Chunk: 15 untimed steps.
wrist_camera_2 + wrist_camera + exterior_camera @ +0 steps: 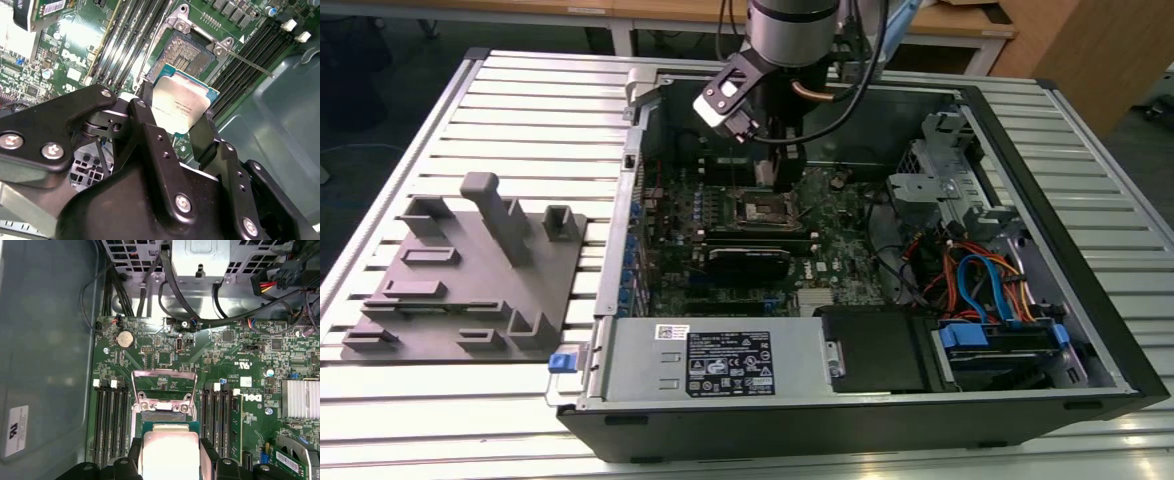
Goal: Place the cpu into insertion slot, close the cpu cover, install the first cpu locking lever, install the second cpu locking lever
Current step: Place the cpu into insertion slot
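The gripper (176, 114) pinched the cpu (184, 100) by two opposite edges. The chip sat flat between its fingers, over the bare insertion slot (186, 51), not yet seated, and the cpu cover (163, 373) stood hinged open.

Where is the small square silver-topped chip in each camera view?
Exterior view: too small to make out; the black gripper hangs over the square black socket.
Second wrist view: the silver-topped square chip is clamped between the gripper's fingers, near the socket.
First wrist view: clamped likewise, near the socket.
Shared landmark: the socket.
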Each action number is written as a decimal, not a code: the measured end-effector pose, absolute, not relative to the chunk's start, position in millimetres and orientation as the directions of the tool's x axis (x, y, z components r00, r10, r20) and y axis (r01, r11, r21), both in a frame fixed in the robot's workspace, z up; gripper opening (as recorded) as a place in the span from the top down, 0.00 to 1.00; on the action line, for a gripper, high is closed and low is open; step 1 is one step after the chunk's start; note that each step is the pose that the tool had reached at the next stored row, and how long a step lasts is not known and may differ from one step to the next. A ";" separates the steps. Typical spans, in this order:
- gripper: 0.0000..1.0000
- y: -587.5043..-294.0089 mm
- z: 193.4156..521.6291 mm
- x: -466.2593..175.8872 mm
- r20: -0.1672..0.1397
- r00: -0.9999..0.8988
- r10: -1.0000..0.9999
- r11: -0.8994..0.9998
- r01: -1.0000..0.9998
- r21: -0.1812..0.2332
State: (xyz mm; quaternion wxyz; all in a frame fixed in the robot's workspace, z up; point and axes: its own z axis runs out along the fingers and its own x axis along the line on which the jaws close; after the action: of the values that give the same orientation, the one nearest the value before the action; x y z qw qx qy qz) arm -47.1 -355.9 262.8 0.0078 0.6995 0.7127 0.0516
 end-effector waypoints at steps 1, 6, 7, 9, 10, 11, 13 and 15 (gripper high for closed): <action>0.46 -355.9 261.0 -47.8 0.061 -0.021 0.998 0.016 0.996 0.084; 0.46 -355.9 251.8 -51.0 0.060 -0.021 0.998 0.016 0.996 0.084; 0.46 -355.9 250.0 -51.5 0.060 -0.021 0.998 0.016 0.996 0.084; 0.46 -355.9 246.5 -51.8 0.059 -0.021 0.998 0.016 0.996 0.084; 0.46 -355.9 244.7 -51.8 0.059 -0.021 0.998 0.016 0.996 0.084; 0.46 -355.8 242.8 -51.8 0.059 -0.021 0.998 0.016 0.996 0.084; 0.46 -355.7 239.1 -51.9 0.060 -0.021 0.998 0.016 0.996 0.084; 0.46 -355.7 235.5 -51.9 0.059 -0.021 0.998 0.016 0.996 0.084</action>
State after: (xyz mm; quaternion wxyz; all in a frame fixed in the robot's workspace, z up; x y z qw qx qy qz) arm -51.9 -355.7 235.5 0.0084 0.6995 0.7128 0.0510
